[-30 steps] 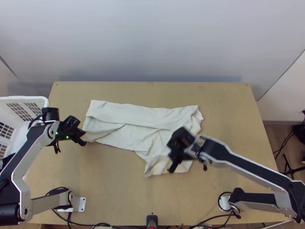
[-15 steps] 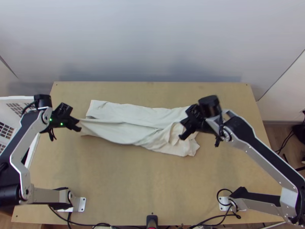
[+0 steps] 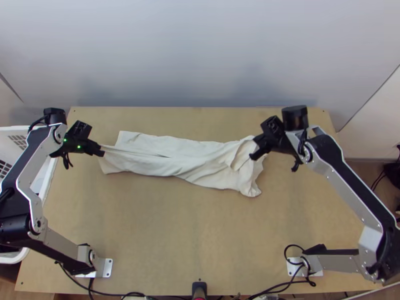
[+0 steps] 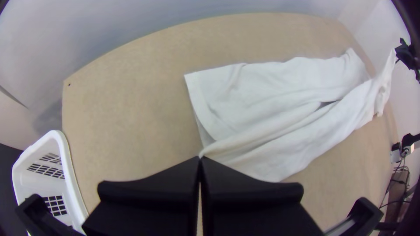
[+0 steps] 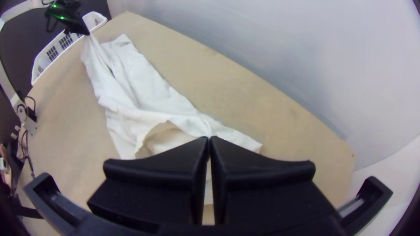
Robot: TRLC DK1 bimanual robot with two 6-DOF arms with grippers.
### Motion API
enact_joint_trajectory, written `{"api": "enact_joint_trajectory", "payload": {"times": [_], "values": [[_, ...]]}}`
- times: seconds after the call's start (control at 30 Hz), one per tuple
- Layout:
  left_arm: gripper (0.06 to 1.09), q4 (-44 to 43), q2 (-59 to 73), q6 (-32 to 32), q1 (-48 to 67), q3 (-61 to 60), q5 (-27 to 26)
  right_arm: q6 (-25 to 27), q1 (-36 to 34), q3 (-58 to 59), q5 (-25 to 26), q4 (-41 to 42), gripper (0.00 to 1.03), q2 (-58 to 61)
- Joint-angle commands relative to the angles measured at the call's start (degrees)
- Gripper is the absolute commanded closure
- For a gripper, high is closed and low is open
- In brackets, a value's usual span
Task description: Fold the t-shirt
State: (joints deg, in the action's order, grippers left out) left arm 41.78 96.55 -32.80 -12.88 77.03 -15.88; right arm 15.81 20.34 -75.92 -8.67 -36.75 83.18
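Note:
The white t-shirt (image 3: 185, 157) lies as a long strip across the table's far half, partly doubled over, its two ends lifted. At its left end my left gripper (image 3: 102, 151) is shut on an edge of cloth, pulling up a taut ridge. My right gripper (image 3: 254, 148) is shut on the shirt near its right end, where the fabric hangs in loose folds. In the left wrist view, the left gripper (image 4: 200, 158) pinches a corner of the shirt (image 4: 280, 100). The right gripper (image 5: 209, 138) holds the shirt (image 5: 131, 96) at its fingertips in the right wrist view.
A white laundry basket (image 3: 47, 175) stands at the table's left edge, partly behind the left arm. Bare wood (image 3: 190, 240) spans the table's near half. Cables run along the near edge beside a dark object (image 3: 199, 287).
Both grippers have moved toward the table's far side, the right one also rightward, carrying the cloth. The shirt's lower right part has been drawn up over the rest.

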Motion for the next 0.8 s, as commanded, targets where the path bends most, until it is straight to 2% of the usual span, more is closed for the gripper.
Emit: {"api": "enact_joint_trajectory", "payload": {"times": [0.0,0.37,0.6,0.77], "values": [[1.05,0.7,2.4,3.0,1.7,4.2,0.1,2.6,-4.6,-3.8,-0.7,2.8,1.00,5.2],[1.05,4.5,12.0,8.3,3.8,16.8,0.1,5.1,-7.5,-9.5,-0.7,3.2,1.00,14.0],[1.05,5.2,21.2,11.4,4.4,24.7,0.1,6.1,-7.5,-9.0,-0.7,3.8,1.00,19.0],[1.05,6.1,27.5,13.3,4.4,29.0,0.2,5.9,-6.5,-5.0,-0.7,6.3,1.00,18.5]]}}
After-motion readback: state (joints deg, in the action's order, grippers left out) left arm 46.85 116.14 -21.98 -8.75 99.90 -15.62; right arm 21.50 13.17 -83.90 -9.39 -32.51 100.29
